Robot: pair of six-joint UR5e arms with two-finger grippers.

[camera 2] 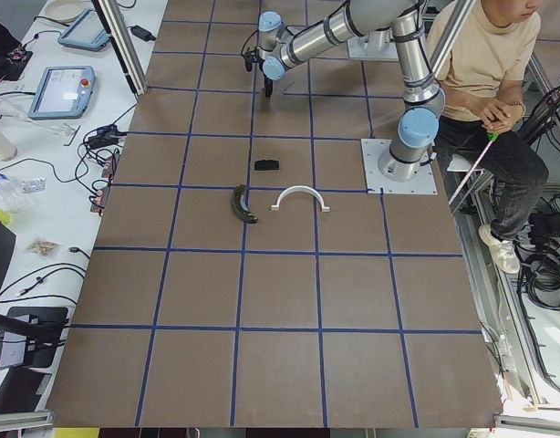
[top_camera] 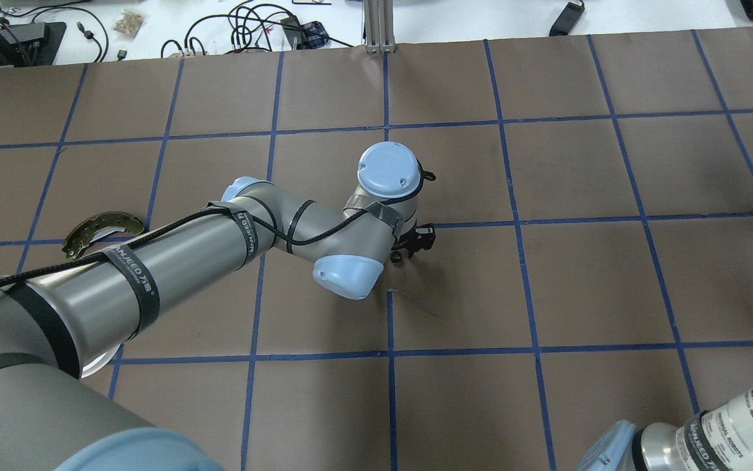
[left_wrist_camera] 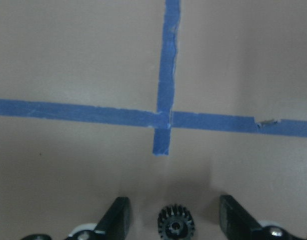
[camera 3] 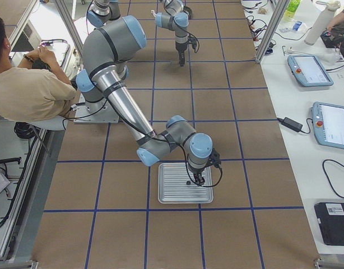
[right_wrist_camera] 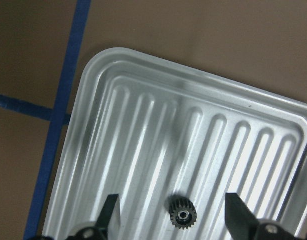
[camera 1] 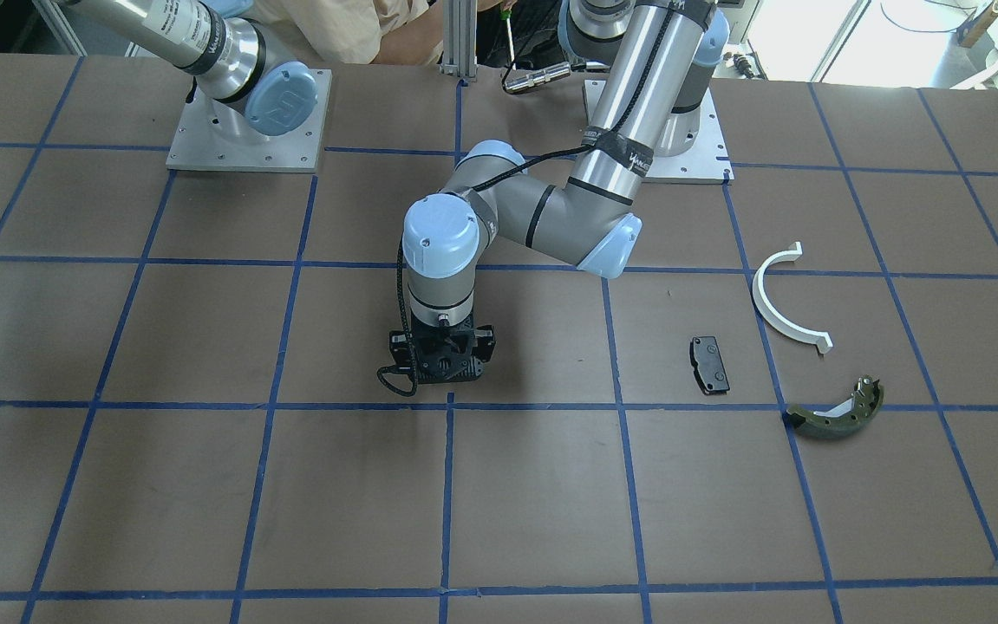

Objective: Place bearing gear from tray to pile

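Two small black toothed metal gears are showing. The desk gear (left_wrist_camera: 176, 226) is sitting on the brown paper-covered desk (camera 1: 204, 494) just beside the blue tape cross (left_wrist_camera: 163, 120), btwn the spread fingers of the left gripper (left_wrist_camera: 173, 200), which is gripping nothing. The tray gear (right_wrist_camera: 183, 212) is lying in the ribbed silver metal tray (right_wrist_camera: 143, 130), well off from the cross toward the robot's right. The right gripper (right_wrist_camera: 172, 199) is hanging over it, jaws likewise apart & empty. The pile (camera 2: 266, 165) is lying well off from the cross on the opposite side: white plastic half-ring (camera 1: 759, 297), small black rectangular pad (camera 1: 710, 365), olive-green curved metal shoe (camera 1: 824, 423).

Prob. step: the left gripper is lining up on the desk gear. Doing it well is coming down to keeping the gear centred, going low so the pads are meeting the teeth squarely, and closing gently, since a small round part is apt to roll or pop out.

Desk paper is looking flat & matte. A person in a beige shirt (camera 2: 485, 55) is sitting behind the robot bases, w/ teach pendants (camera 2: 66, 91) & cables lying on a side bench.
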